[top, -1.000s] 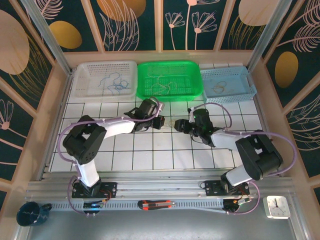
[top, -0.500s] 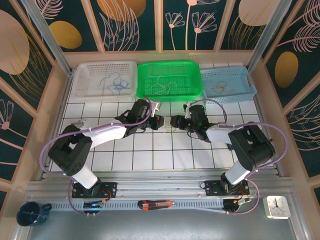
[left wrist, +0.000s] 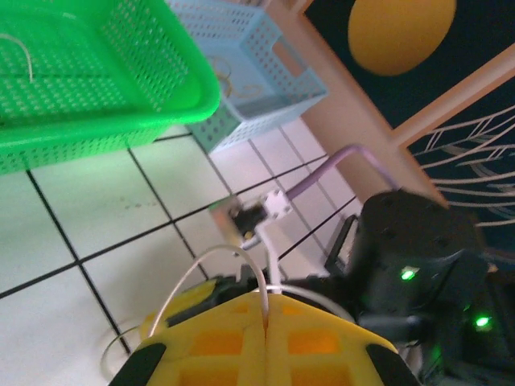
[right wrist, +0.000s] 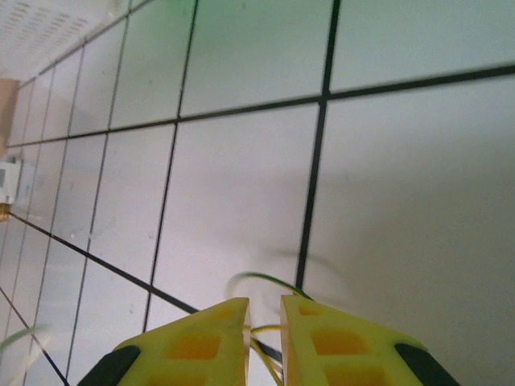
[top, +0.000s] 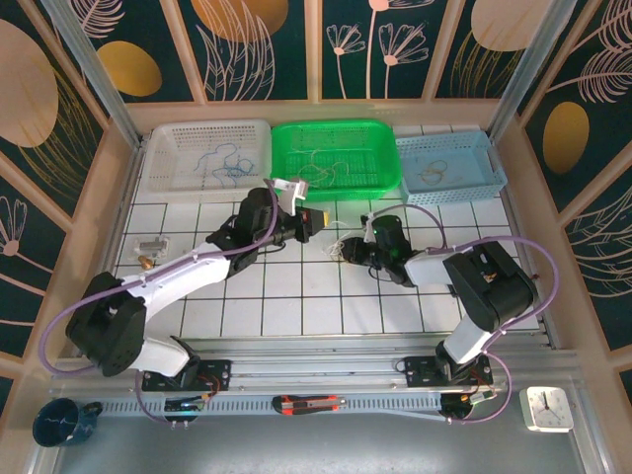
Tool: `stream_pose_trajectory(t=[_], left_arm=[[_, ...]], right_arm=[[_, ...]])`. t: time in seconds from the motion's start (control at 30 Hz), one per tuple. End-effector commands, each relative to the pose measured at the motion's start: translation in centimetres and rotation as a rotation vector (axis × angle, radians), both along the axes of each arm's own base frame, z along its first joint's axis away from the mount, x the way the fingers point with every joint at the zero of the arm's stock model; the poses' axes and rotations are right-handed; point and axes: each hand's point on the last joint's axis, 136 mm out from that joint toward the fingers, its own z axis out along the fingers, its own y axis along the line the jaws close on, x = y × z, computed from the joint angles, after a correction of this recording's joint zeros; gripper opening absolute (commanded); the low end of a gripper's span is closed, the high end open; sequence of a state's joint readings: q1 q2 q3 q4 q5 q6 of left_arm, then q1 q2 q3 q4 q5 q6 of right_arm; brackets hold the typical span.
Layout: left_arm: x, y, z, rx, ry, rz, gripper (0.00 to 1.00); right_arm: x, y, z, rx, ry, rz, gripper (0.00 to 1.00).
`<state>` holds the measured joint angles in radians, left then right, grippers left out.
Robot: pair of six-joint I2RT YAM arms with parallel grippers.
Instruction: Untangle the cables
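The cables [top: 342, 240] are a small clump of thin strands on the white tiles between my two grippers. My left gripper [top: 318, 219] is just up and left of the clump. In the left wrist view that gripper [left wrist: 265, 293] is shut on a thin white cable [left wrist: 211, 256] that arches out of the jaws; the right arm's wrist camera is beyond. My right gripper [top: 339, 250] is low over the clump from the right. In the right wrist view this gripper [right wrist: 264, 304] has a narrow gap between its jaws, and yellow and green strands [right wrist: 265, 328] pass through that gap.
Three baskets line the far edge: a white one [top: 205, 126] with blue wires, a green one [top: 336, 124] with pale wires, and a light blue one [top: 444, 140]. A small metal part [top: 150, 247] lies on the tiles at the far left. The right arm's dark body [left wrist: 410, 265] is close to my left gripper.
The left arm has stretched out and carried its gripper up towards the green basket. The right gripper has slid a little left and its jaws have narrowed around the strands.
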<state>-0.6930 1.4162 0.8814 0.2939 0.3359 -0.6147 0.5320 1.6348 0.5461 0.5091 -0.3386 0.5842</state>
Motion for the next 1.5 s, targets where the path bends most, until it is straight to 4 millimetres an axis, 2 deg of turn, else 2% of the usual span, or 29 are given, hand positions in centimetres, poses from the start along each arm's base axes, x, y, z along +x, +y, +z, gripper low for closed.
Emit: stream_pose_trajectory(t=[0.0,0.23,0.4,0.57,0.8,0.87,0.93,1.03,1.2,1.33,1.47], left_arm=[[-0.2,0.0,2.1,-0.078,-0.027,0.009,0.0],[-0.3,0.7,3.7,-0.152,-0.052,0.049,0.0],[-0.4,0.8,4.1,-0.158,-0.061,0.047,0.0],[-0.2,0.9,3.6,-0.148,-0.057,0.059,0.0],[0.1,1.6,2.7,-0.136,-0.059,0.102,0.0],[0.2,1.7,2.4,-0.134,-0.056,0.11,0.0],[0.1,1.7,2.2,-0.133,-0.055,0.11,0.0],[0.1,1.8,2.1,-0.131,-0.055,0.112,0.0],[0.2,1.7,2.1,-0.13,-0.056,0.111,0.0],[0.2,1.6,2.2,-0.133,-0.058,0.107,0.0],[0.2,1.5,2.4,-0.136,-0.061,0.103,0.0]], right_arm=[[-0.4,0.1,1.1,0.022,-0.033,0.002,0.17],[-1.2,-0.7,1.1,0.001,-0.034,-0.008,0.17],[-1.4,-1.1,2.4,0.002,-0.058,-0.013,0.17],[-0.9,-1.8,5.7,0.005,-0.118,-0.046,0.19],[0.5,-4.4,12.2,0.024,-0.234,-0.165,0.26],[0.9,-5.0,14.1,0.04,-0.265,-0.19,0.3],[1.0,-5.2,16.2,0.062,-0.298,-0.197,0.45],[0.9,-4.8,18.7,0.109,-0.333,-0.183,0.56],[0.5,-3.2,21.2,0.216,-0.35,-0.138,0.59],[0.4,-1.6,22.3,0.263,-0.355,-0.1,0.59],[1.0,0.0,22.3,0.268,-0.35,-0.075,0.58]])
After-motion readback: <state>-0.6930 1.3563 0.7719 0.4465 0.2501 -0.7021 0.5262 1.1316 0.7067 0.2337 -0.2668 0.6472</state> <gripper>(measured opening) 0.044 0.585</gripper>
